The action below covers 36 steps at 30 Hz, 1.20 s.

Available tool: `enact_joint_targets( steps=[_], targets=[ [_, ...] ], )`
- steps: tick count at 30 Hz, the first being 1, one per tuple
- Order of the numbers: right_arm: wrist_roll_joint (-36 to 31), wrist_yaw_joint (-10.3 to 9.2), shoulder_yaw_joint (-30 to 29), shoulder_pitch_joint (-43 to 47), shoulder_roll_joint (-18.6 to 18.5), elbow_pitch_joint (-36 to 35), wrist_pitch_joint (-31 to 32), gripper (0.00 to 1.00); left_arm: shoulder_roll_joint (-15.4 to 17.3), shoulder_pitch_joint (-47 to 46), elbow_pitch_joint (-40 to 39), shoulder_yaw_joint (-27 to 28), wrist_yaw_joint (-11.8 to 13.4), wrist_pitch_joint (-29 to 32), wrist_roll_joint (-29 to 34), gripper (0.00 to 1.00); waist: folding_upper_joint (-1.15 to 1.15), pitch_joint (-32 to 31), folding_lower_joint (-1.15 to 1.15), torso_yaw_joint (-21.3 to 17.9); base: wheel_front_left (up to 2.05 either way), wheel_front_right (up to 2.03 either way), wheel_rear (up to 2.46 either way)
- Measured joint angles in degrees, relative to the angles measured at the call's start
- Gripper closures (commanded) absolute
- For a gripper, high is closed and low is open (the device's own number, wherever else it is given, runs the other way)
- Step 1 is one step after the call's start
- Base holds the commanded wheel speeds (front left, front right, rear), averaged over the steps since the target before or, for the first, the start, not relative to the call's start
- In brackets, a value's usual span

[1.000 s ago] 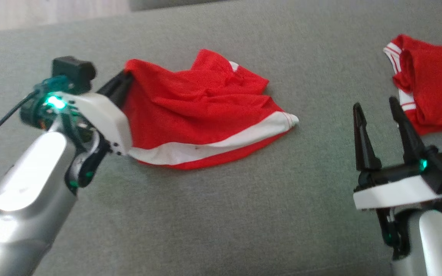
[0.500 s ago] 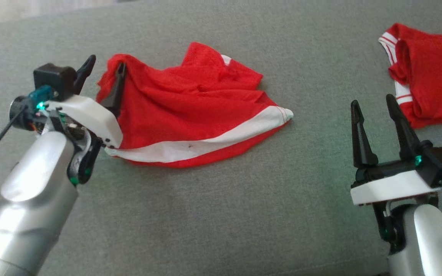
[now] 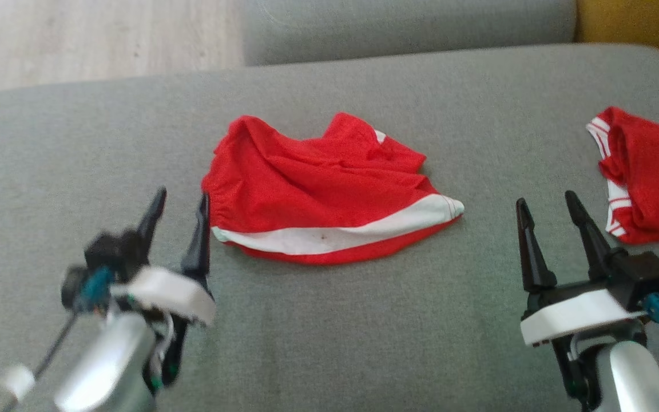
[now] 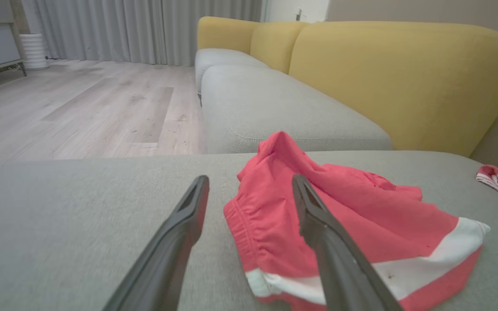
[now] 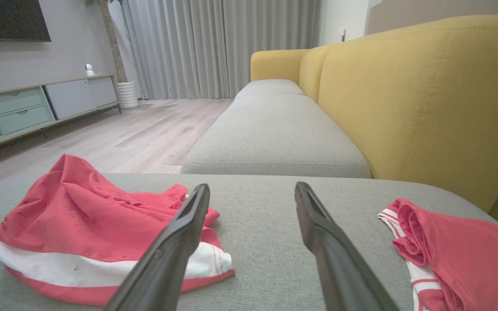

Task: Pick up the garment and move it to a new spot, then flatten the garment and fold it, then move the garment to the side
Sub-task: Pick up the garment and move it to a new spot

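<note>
The garment [image 3: 324,200], red shorts with a white band along the hem, lies crumpled in the middle of the grey sofa cushion [image 3: 364,332]. My left gripper [image 3: 182,195] stands open just left of its elastic waistband, nothing between its fingers. In the left wrist view the garment [image 4: 361,216] lies ahead and to the right, behind the right finger of my left gripper [image 4: 250,181]. My right gripper [image 3: 544,199] hovers open over bare cushion to the garment's right. In the right wrist view the garment [image 5: 80,211] lies left of my right gripper [image 5: 251,188].
A second red garment with white stripes [image 3: 650,177] lies bunched at the cushion's right edge, also in the right wrist view [image 5: 456,246]. Wooden floor [image 3: 95,40] lies beyond the far left edge. Another grey seat [image 5: 275,129] and the yellow sofa back [image 5: 426,99] stand behind.
My left gripper opened, let go of the garment's waistband and drew back toward me. The garment settled on the cushion. The head camera shifted; the right gripper stays open.
</note>
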Motion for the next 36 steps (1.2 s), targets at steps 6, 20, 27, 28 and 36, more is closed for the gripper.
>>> enact_joint_targets(
  steps=[6, 20, 27, 28, 36],
  targets=[
    [-0.42, 0.0, 0.24, 2.23, 0.0, 0.07, 0.46, 0.0, -1.3, 11.79, -7.92, 2.36, 6.12, -2.53, -0.82, 0.0, 0.0, -2.96, -0.01, 1.97, 0.0, 0.0, 0.0],
    [-0.27, 0.0, 0.55, 8.11, 0.02, 1.29, -0.1, 0.0, -0.6, 26.55, -18.34, 4.72, 12.74, -3.0, 2.45, 0.0, 0.0, -5.92, 0.01, 3.65, 0.0, 0.0, 0.0],
    [0.05, 0.0, 0.11, 9.02, 0.05, 2.13, -0.68, 0.0, -0.37, 28.48, -20.41, 4.85, 13.63, -3.0, 2.56, 0.0, 0.0, -6.19, 0.01, 3.96, 0.0, 0.0, 0.0],
    [0.05, 0.0, 0.11, 9.02, 0.05, 2.25, -0.74, 0.0, -0.32, 28.48, -20.52, 4.93, 13.63, -3.0, 2.56, 0.0, 0.0, -6.17, 0.01, 3.95, 0.0, 0.0, 0.0],
    [0.49, 0.0, 0.2, 8.95, 0.07, 3.34, -1.11, 0.0, -0.12, 28.47, -20.85, 5.01, 13.65, -2.92, 2.5, 0.0, 0.0, -5.89, 0.01, 3.86, 0.0, 0.0, 0.0]
  ],
)
